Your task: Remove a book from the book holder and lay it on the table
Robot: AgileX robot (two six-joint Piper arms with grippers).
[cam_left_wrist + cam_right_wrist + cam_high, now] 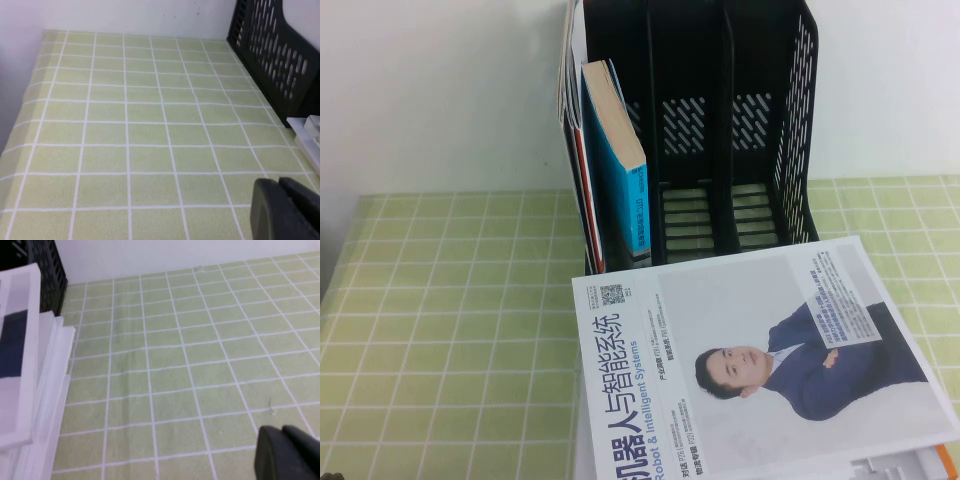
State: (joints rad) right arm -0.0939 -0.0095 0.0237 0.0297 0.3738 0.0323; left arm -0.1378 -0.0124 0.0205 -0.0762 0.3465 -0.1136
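Observation:
The book (620, 170), cyan-covered with cream page edges, stands upright and leaning in the leftmost compartment of the black book holder (760, 60) at the back of the table (450, 300). Neither gripper shows in the high view. In the left wrist view my left gripper (278, 182) is shut and empty, low over the bare checked table, with the holder's slotted side (280, 55) off to one side. In the right wrist view my right gripper (282, 430) is shut and empty over the table, away from the holder (45, 270).
A thin white magazine (760, 360) picturing a man in a blue suit lies flat in front of the holder on a stack of papers (30, 365). Thin magazines (570, 70) stand beside the book in the same compartment. The other two compartments are empty. A white wall stands behind.

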